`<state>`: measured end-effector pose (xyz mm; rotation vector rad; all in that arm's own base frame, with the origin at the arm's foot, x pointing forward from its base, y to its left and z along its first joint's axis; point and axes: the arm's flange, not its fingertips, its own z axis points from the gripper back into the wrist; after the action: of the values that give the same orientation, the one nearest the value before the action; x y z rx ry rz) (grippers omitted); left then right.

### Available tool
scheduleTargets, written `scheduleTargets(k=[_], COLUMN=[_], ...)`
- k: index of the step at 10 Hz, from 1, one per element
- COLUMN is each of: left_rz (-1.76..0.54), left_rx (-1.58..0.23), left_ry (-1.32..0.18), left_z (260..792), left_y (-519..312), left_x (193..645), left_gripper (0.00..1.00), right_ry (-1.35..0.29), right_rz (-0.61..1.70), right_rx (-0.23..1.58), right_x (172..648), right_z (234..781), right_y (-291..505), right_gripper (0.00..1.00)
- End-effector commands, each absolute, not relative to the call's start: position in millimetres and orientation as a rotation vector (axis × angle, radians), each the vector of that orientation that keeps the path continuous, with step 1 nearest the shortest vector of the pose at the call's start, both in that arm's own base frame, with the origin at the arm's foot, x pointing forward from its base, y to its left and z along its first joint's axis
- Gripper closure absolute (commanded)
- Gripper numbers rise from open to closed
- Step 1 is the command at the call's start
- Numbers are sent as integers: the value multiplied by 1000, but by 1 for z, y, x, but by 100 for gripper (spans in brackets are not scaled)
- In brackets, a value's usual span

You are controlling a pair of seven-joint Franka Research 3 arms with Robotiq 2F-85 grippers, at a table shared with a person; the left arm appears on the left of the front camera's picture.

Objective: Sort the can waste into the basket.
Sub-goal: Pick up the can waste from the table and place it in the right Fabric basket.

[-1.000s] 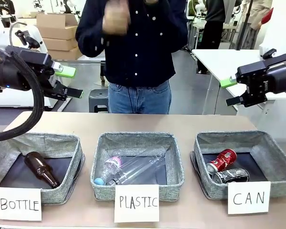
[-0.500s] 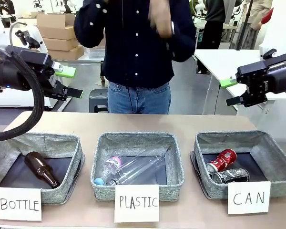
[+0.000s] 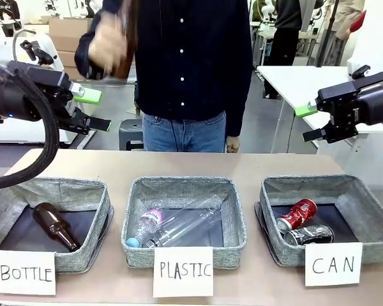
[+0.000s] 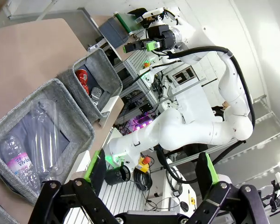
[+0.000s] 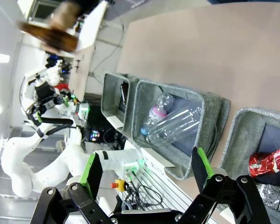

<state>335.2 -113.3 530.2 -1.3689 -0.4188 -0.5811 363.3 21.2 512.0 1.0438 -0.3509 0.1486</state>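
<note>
Since the earlier frame only the person has moved: one blurred hand point(image 3: 106, 46) is now raised at the left, the other hand point(image 3: 232, 146) hangs low by the far edge of the bench point(image 3: 191, 164). Both arms hover in their places above the bench ends. Left pincer point(image 3: 94, 109) is open and empty, and right pincer point(image 3: 308, 122) is likewise spread, holding nothing.

Three grey bins stand in a row. At the right, the basket point(image 3: 370, 210) carded "CAN" holds two cans: the red can point(image 3: 297, 214) and, just nearer, the dark can point(image 3: 308, 234).

The middle bin point(image 3: 185, 188) holds clear plastic bottles point(image 3: 179, 224); the left bin point(image 3: 51, 190) holds one brown bottle point(image 3: 55, 225).

The left wrist view alone shows the right arm's white base point(image 4: 177, 130). The right wrist view shows the red can point(image 5: 269, 161) close.
</note>
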Motion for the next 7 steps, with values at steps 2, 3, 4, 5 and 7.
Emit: scheduleTargets(k=[2,3,4,5,7], left_rz=[-587,-587,-587,-587,-587], left_rx=[-1387,-1387,-1387,-1387,-1387], left_ry=[-436,-436,-436,-436,-436], left_z=[529,529,529,529,529], left_y=[-114,-114,-114,-114,-114], left_x=[334,334,334,334,334], left_gripper=[0,0,0,0,0], right_ry=[-354,-354,-354,-354,-354], right_rz=[156,156,156,156,156], right_rx=[1035,1035,1035,1035,1035], right_x=[364,364,364,364,364], right_z=[517,517,517,517,517], right_y=[20,20,20,20,20], right_gripper=[0,0,0,0,0])
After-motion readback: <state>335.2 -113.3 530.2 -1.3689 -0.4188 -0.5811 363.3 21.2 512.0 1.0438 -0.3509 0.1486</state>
